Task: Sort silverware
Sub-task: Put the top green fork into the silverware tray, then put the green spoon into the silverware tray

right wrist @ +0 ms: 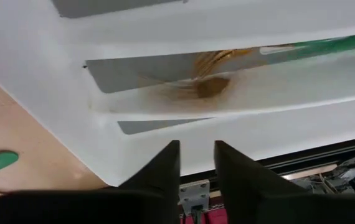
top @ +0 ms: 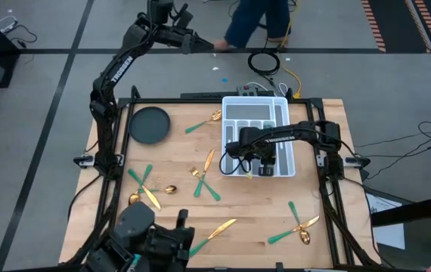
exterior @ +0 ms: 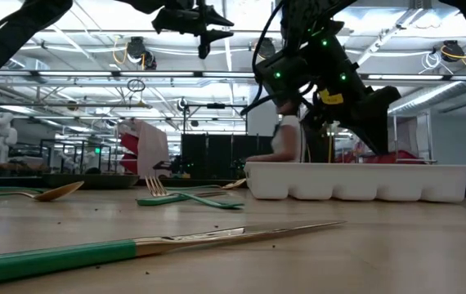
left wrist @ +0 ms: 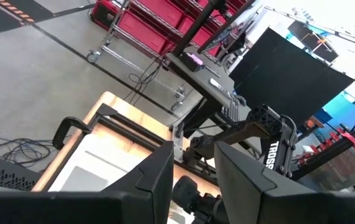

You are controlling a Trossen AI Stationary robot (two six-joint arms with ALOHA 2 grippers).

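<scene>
Progress minimal: one fork (right wrist: 227, 62) lies in a slot of the white tray (top: 283, 109); roughly ten pieces of silverware (top: 200, 181) remain scattered over the table (top: 329, 227). Right gripper (top: 249, 168) hovers at the tray's near edge, jaws slightly apart, empty. Left gripper (top: 208, 45) parked beyond the far edge, narrowly parted, empty.

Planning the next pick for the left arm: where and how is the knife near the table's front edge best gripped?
Grip the knife on its green handle, mid-length, coming straight down from above. It lies flat on the table, alone, with bare wood on both sides, so the jaws can straddle the slim handle across its width. The gold blade looks thinner and slicker, probably a poorer hold.
</scene>
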